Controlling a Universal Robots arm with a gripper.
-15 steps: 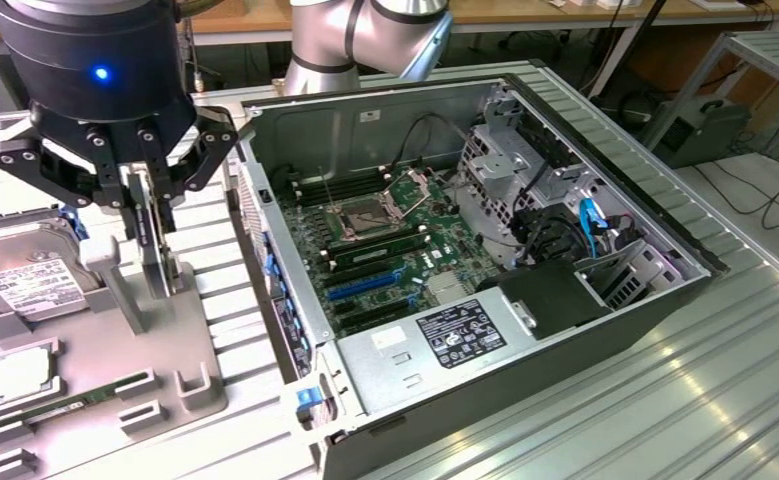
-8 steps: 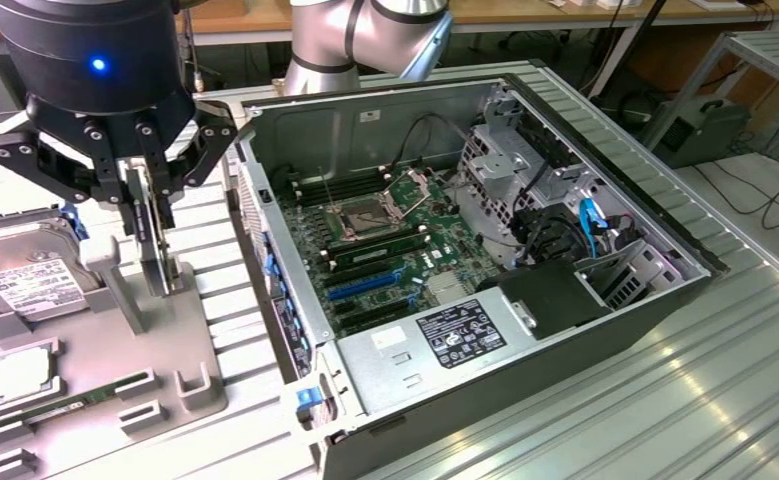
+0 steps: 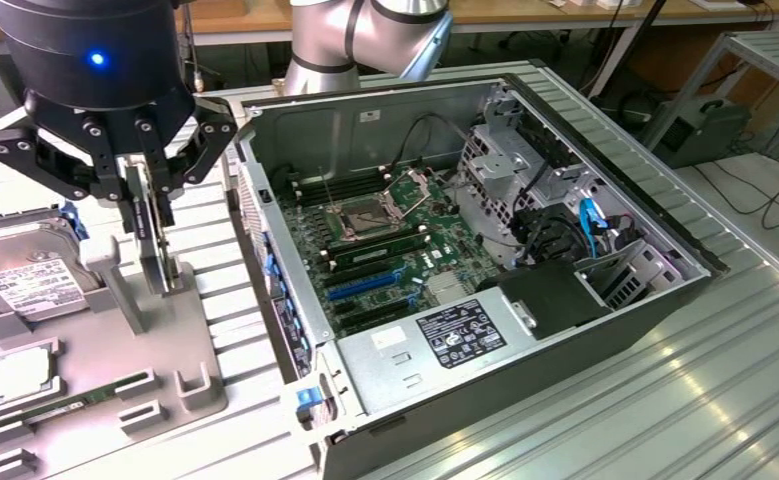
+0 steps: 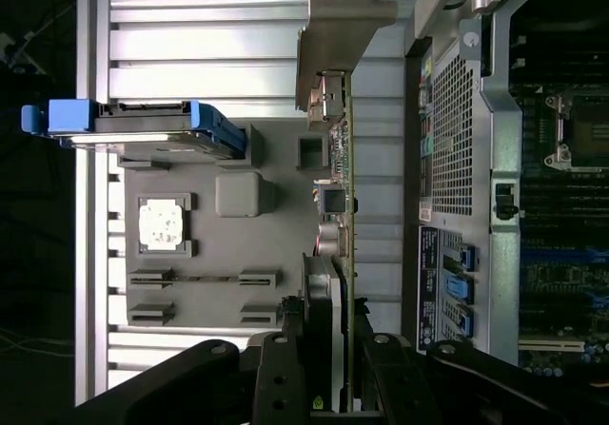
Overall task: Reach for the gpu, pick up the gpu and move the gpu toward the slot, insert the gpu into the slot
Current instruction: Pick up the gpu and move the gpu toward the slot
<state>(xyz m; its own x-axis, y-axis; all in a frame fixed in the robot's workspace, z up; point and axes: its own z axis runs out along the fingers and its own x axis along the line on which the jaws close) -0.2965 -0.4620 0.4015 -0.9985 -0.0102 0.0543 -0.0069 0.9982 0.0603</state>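
Dark gpu (image 3: 164, 255); blue slot (image 3: 362, 285); green motherboard (image 3: 423, 240); grey tray (image 3: 96, 390).

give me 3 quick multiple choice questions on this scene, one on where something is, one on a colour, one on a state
1. Where is the gpu?
A. upright at the grey holder, outside the case
B. plugged in inside the case
C. flat on the hard drive

2. What colour is the slot?
A. red
B. blue
C. yellow

3. How are the fingers?
A. spread wide, clear of the card
B. shut with nothing between them
C. closed on the gpu

Answers:
1 A, the card stands on edge beside the open case.
2 B, it is a blue strip on the green motherboard.
3 C, the card's upper edge sits between them.
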